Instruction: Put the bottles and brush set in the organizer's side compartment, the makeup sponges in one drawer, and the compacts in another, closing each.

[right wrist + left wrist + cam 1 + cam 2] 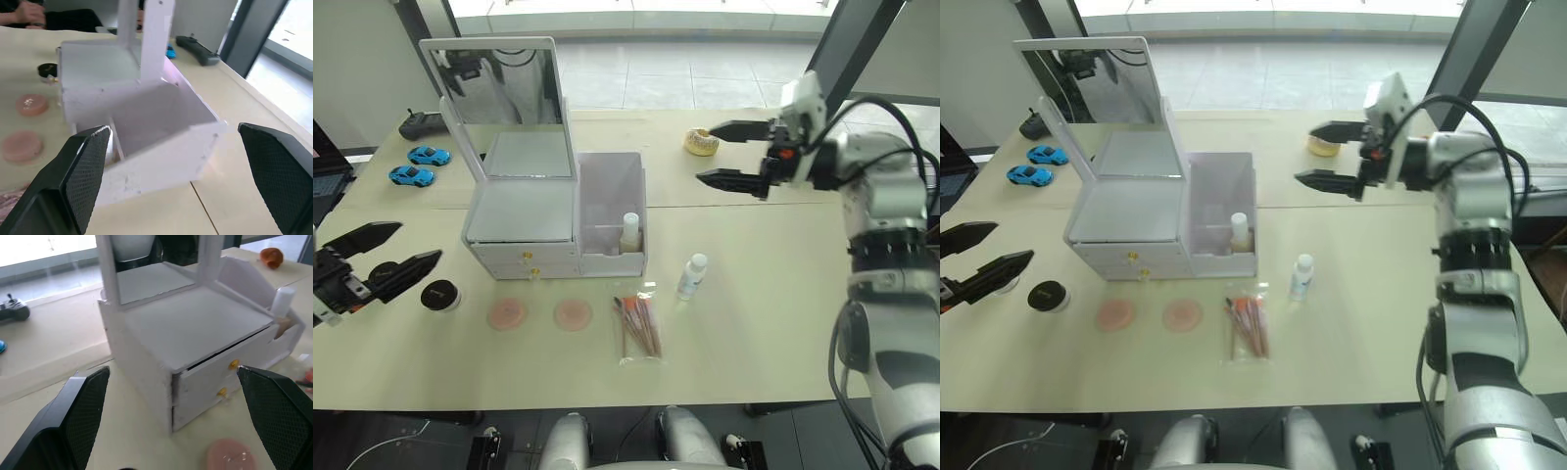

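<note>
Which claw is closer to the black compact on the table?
Left. The left claw is open just beside the black compact, at the table's left edge. The right claw is open far across the table, beyond the organizer.

A matt white plastic organizer [524, 211] with small brass-coloured drawer knobs [234, 364] and a glossy mirror [499, 73] stands on a smooth, matt cream bench [773, 323]. Its side compartment [612, 201] has opaque white walls. The brush set [639, 325] lies in a clear, shiny plastic sleeve. Two pink makeup sponges [507, 313] look shiny; the black compact [440, 294] is glossy.
</note>
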